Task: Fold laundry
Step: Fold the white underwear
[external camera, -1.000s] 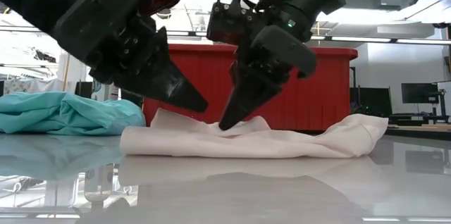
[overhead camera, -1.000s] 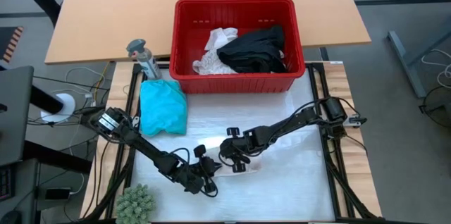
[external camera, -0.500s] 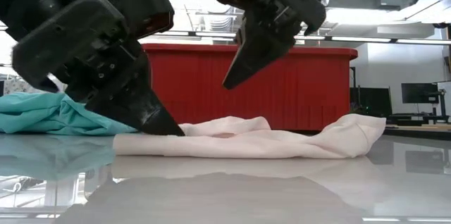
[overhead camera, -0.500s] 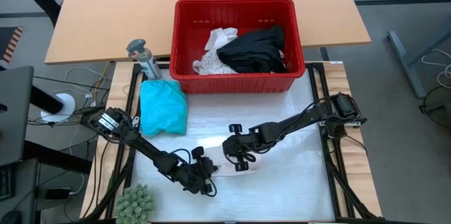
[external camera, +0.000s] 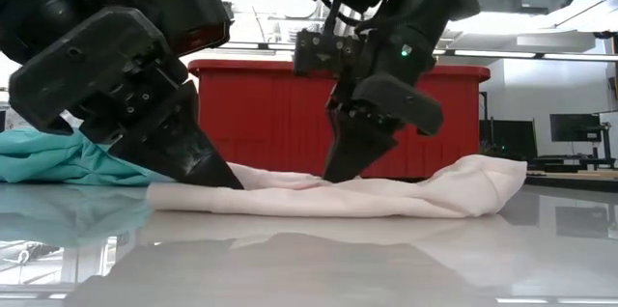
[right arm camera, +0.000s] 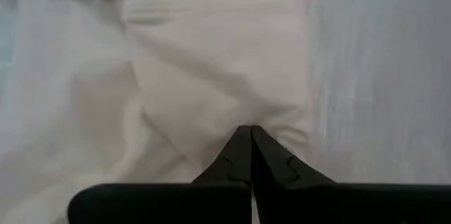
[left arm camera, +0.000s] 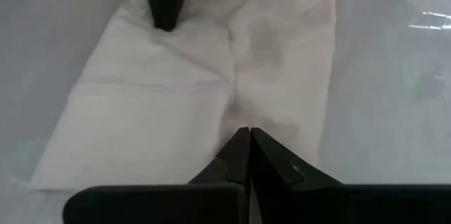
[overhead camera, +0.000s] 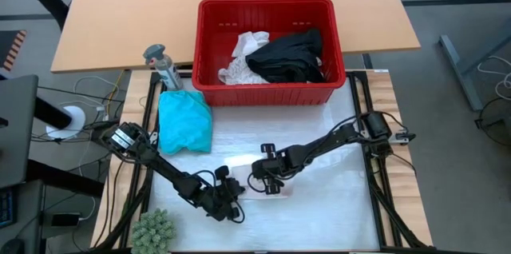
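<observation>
cream cloth: white garment (external camera: 367,196) lies flat and long on the glossy table (overhead camera: 319,214), in front of the red basket (overhead camera: 271,86), between both arm tips
risk 1: both grippers press points down into folded layers; a drag sideways likely bunches the cloth instead of folding it, since the table looks slick
risk 2: pinch may catch only the top layer, so a lift could open the fold already in it, judged from the seam line in the left wrist view
risk 3: the 2 grippers sit near each other on the same piece; a crossing move could knock fingers together
left gripper (external camera: 224,180): fingers pressed together, tip on the garment's end nearest the teal cloth; cannot tell if fabric is caught between them
right gripper (external camera: 340,172): fingers pressed together, tip down on the garment's middle; hold on fabric not clear either
garment look: soft, creased, 1 raised lump at its far end in the low view (external camera: 488,181); the left wrist view shows a folded rectangle with a hem line (left arm camera: 162,94)
teal garment (overhead camera: 184,122): crumpled heap on the table, beside the basket's corner, apart from the white piece
basket contents: 1 black garment (overhead camera: 289,54) and white pieces (overhead camera: 243,56), unfolded
progress guess: early, most laundry not yet folded
</observation>
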